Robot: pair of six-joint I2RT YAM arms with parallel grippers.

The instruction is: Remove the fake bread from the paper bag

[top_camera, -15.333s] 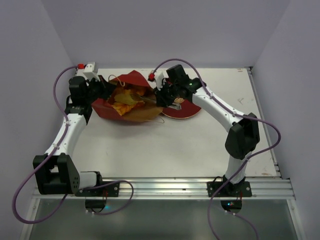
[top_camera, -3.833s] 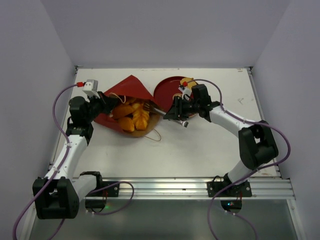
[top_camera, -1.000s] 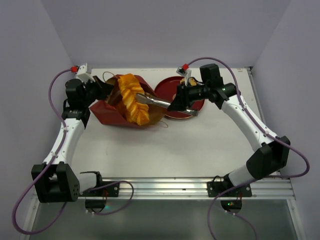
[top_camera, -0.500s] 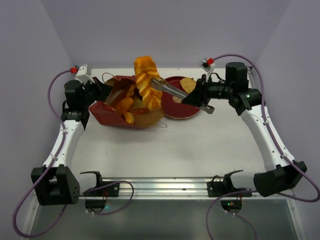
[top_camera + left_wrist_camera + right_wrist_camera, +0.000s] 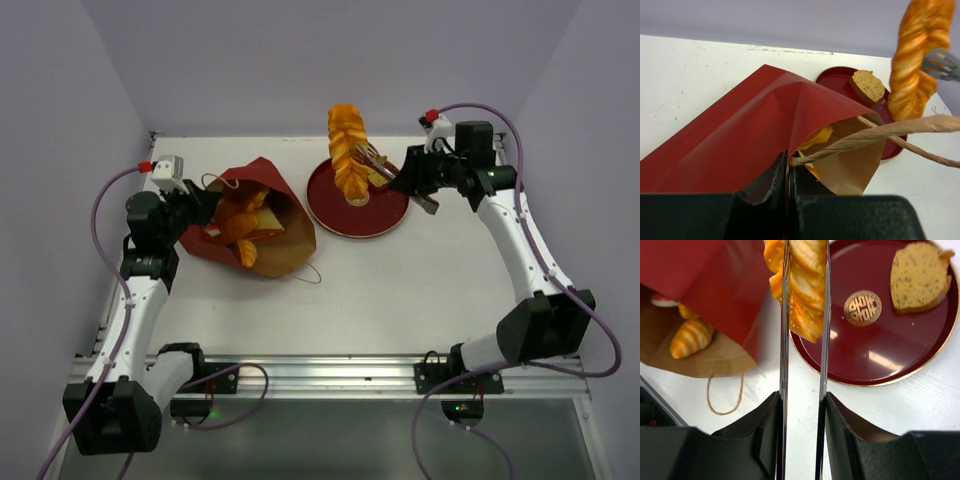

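Loaf [image 5: 347,150] just left the bag [image 5: 282,195], now over the plate [image 5: 382,216] at 1 o'clock, right end effector [image 5: 397,184] gripping it with metal tongs; left end effector [image 5: 203,207] clamps bag, rolls [image 5: 240,226] remain.

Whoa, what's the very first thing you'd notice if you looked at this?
A big golden braided loaf dangles in the air above the round dark red plate, pinched in metal tongs held by the right claw. On the left lies the dark red paper bag, its mouth gaping with more orange toy breads inside, while the left claw grips its edge.
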